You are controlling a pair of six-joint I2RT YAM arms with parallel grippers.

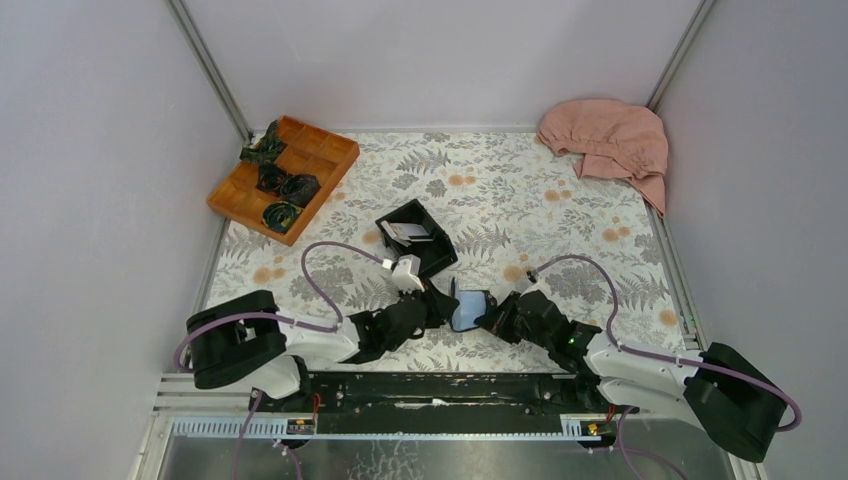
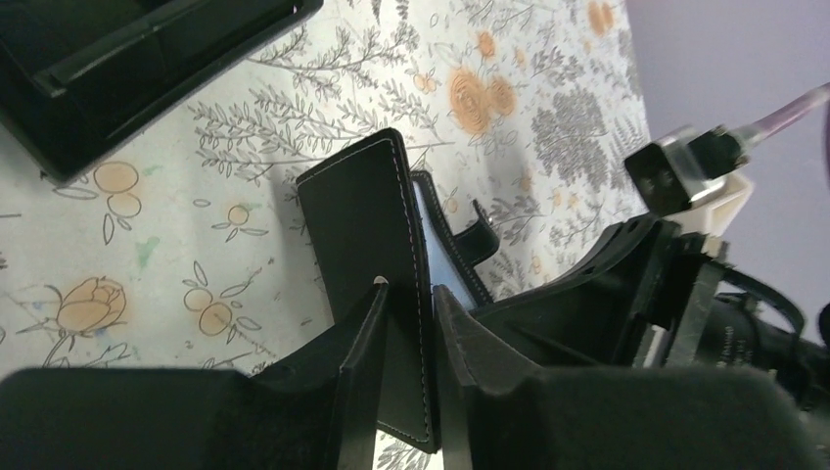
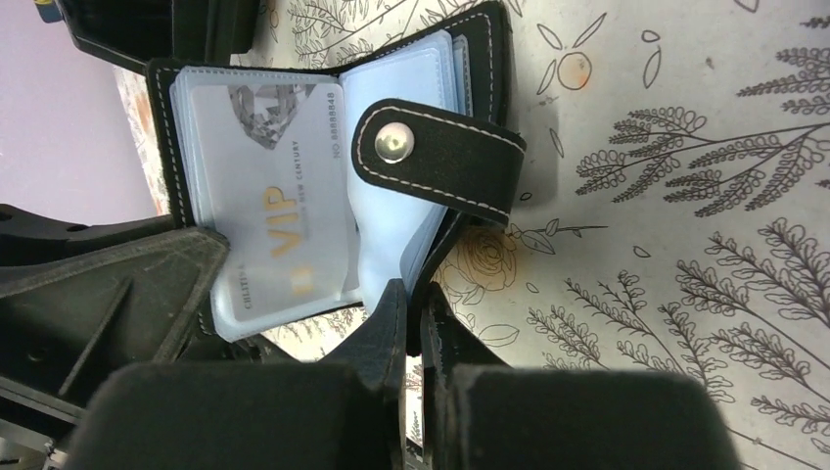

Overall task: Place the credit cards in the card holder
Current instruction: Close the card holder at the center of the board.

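The card holder [image 1: 468, 308], a small black bifold wallet, stands open between my two grippers near the table's front. My left gripper [image 1: 440, 303] is part open around its left cover; the wrist view shows the stitched black cover [image 2: 367, 225] between the fingers [image 2: 411, 328]. My right gripper [image 1: 497, 316] is shut on the right cover's lower edge [image 3: 416, 313]. The right wrist view shows the pale blue sleeves, a white VIP credit card [image 3: 279, 196] inside one, and the clasp tab [image 3: 436, 157] folded over. More white cards [image 1: 407, 231] lie in the black open box [image 1: 430, 245].
The black box also shows at the top left of the left wrist view [image 2: 117, 69]. An orange compartment tray [image 1: 320, 150] with dark bundles stands at the back left. A pink cloth [image 1: 610, 140] lies at the back right. Grey walls enclose the floral table.
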